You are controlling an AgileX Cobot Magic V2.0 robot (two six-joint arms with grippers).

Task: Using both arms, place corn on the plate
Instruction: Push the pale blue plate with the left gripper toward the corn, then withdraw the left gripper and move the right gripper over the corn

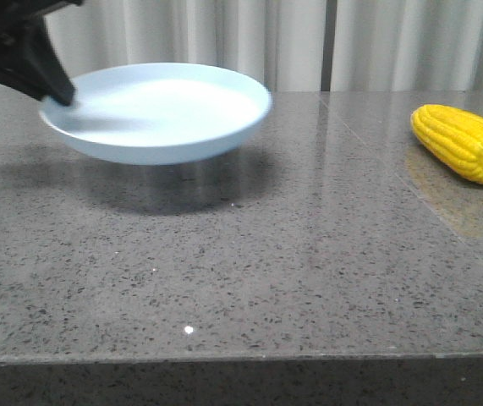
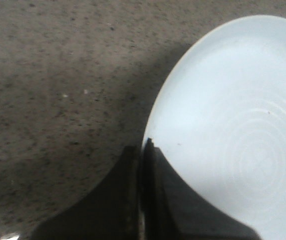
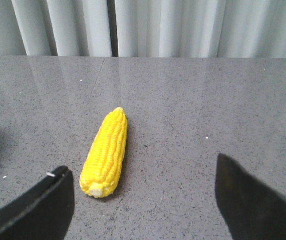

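Observation:
The pale blue plate [image 1: 161, 110] hangs tilted above the grey stone table, its shadow on the surface below. My left gripper [image 1: 55, 91] is shut on the plate's left rim; in the left wrist view the dark fingers pinch the plate [image 2: 233, 125] edge at my left gripper [image 2: 144, 150]. The yellow corn [image 1: 463, 142] lies on the table at the far right, pale stub end toward the front. In the right wrist view the corn [image 3: 105, 151] lies ahead of my right gripper [image 3: 143, 192], which is open, fingers wide apart, nothing between them. The right arm does not show in the front view.
A grey speckled stone table [image 1: 241, 271] spans the front view, its front edge near the bottom. White pleated curtains [image 1: 309, 42] hang behind the table's far edge.

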